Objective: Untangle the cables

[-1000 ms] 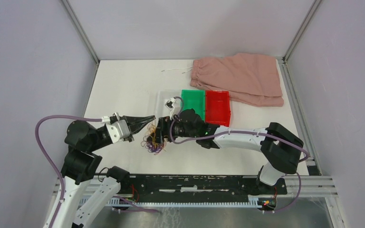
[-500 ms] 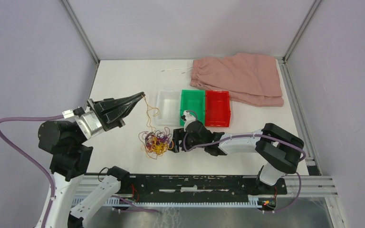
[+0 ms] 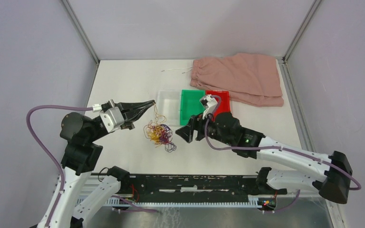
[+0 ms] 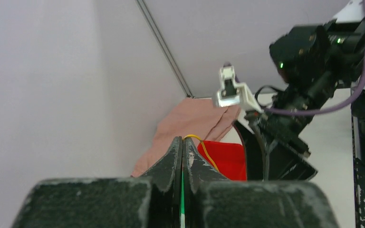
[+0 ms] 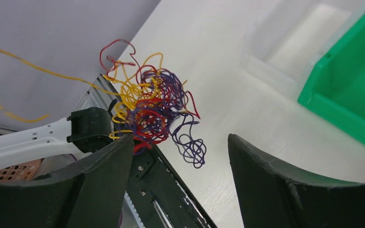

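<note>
The cables hang clumped just in front of the clear bin. The left tool pinches one yellow strand, and the right tool gapes empty there. Unpinned, the whole clump may lift higher, tightening knots.

Your left arm had black joint housings, white lower links and a purple cable looping out behind the black, tapered left gripper. Your right arm had white links, a black wrist with a green light behind the right gripper, and a white camera bracket.
</note>
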Robot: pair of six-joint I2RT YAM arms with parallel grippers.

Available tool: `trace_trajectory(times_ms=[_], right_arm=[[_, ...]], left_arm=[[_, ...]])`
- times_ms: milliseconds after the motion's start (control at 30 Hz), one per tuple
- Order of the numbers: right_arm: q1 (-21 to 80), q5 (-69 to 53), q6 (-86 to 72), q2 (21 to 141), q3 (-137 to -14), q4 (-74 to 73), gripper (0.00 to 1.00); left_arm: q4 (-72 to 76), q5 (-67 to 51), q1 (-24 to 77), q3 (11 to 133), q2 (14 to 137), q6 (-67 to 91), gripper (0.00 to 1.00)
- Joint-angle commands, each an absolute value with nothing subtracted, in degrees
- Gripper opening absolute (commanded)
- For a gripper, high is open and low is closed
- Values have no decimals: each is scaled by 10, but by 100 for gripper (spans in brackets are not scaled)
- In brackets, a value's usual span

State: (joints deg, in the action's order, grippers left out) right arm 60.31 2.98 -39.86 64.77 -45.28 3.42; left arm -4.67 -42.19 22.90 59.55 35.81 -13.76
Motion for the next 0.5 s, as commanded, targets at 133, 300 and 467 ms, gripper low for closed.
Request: trace_trajectory(times_ms=[133,300,467], right_arm=[[621,-74,-254,565,-459,105,94],[628,-83,-206,599,-495,114,94],[634,-143,-199,664,-526,162,93]], left_arm=[[-42,-434,229,579,352,-172,3],[-66,-441,229,589,353,-184,3],[-87,-453,229,606,357,-183,3]])
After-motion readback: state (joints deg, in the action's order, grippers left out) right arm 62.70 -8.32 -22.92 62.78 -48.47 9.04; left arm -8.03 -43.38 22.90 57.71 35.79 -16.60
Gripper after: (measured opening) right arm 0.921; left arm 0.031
